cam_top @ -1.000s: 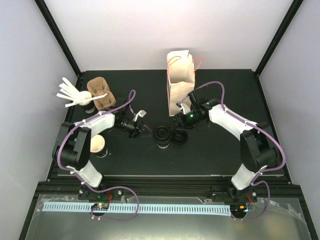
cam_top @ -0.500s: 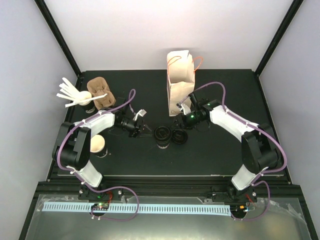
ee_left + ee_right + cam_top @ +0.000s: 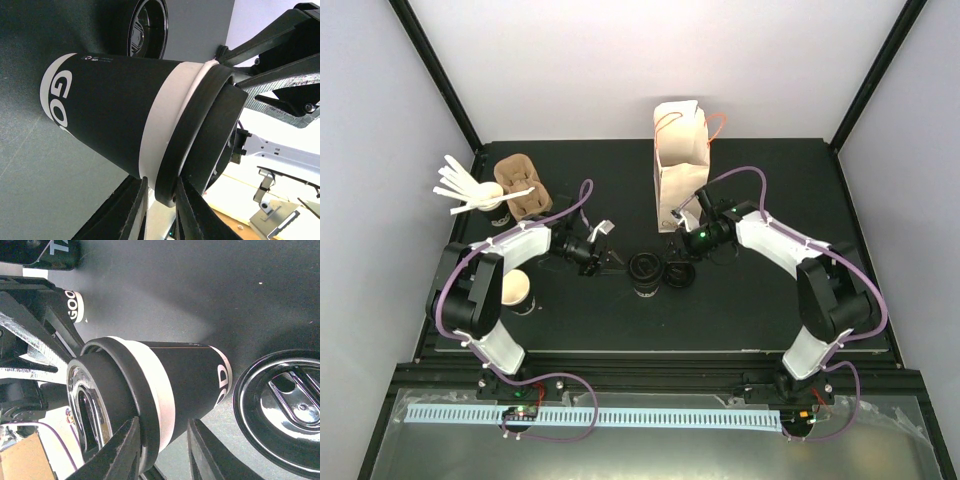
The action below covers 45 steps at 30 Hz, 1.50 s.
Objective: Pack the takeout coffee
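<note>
One takeout coffee [image 3: 646, 272] upright mid worktop [image 3: 750, 300], black lid [image 3: 200, 135] on; looks seated, can't confirm pressed fully home. Just beside it, on R-arm side: loose lid [image 3: 680, 273] flat on worktop. Flanked at lid level by both claws. L claw [image 3: 615, 263] narrow, fingers [image 3: 135, 210] either side of lid edge & seemingly against it; can't tell if actually pinching. R claw [image 3: 677, 243] a bit wider, sliver of worktop visible beside one finger, but prob. gripping lid edge. Further out, near left: 2nd cup [image 3: 517, 290], lidless, tan inside, prob. meant for the loose lid. Back centre: paper bag [image 3: 678, 170] standing, just behind R claw, inside not visible. Back left: pulp carriers [image 3: 523, 190] & stirrer cup [image 3: 485, 203]; no coffee seated in carriers as far as seen. Judged early stage: one cup lidded at most. Left to do, by the look: lid 2nd cup, load cups into carrier and/or bag.
</note>
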Available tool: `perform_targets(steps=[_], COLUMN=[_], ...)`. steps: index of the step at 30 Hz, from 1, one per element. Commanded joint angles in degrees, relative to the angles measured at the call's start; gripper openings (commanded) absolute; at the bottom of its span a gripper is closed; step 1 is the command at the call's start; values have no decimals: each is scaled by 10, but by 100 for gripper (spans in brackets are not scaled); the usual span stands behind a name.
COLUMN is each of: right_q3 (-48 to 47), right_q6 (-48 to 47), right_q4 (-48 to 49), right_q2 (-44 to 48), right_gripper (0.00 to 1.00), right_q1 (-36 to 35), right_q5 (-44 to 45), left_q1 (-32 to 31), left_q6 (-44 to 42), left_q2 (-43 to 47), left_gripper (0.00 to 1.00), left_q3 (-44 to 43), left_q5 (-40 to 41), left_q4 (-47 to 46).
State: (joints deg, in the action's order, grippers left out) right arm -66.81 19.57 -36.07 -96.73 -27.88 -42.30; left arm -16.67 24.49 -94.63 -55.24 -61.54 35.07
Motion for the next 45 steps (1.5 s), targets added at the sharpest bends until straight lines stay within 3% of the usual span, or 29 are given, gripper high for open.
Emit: perform_targets(steps=[1, 12, 45], right_q3=[7, 25, 88], right_q6=[-2, -6, -21], right_q4=[16, 21, 28], right_q2=[-8, -17, -35], right_gripper=[27, 22, 24], right_q1=[2, 2, 2], right_q5=[-15, -27, -1], left_q1=[-4, -5, -6], left_q6=[-5, -8, -48], left_q2=[-8, -15, -51], left_gripper=[17, 13, 13], left_q3=[-15, -14, 31], left_q5=[-3, 2, 55], left_q4=[0, 4, 23])
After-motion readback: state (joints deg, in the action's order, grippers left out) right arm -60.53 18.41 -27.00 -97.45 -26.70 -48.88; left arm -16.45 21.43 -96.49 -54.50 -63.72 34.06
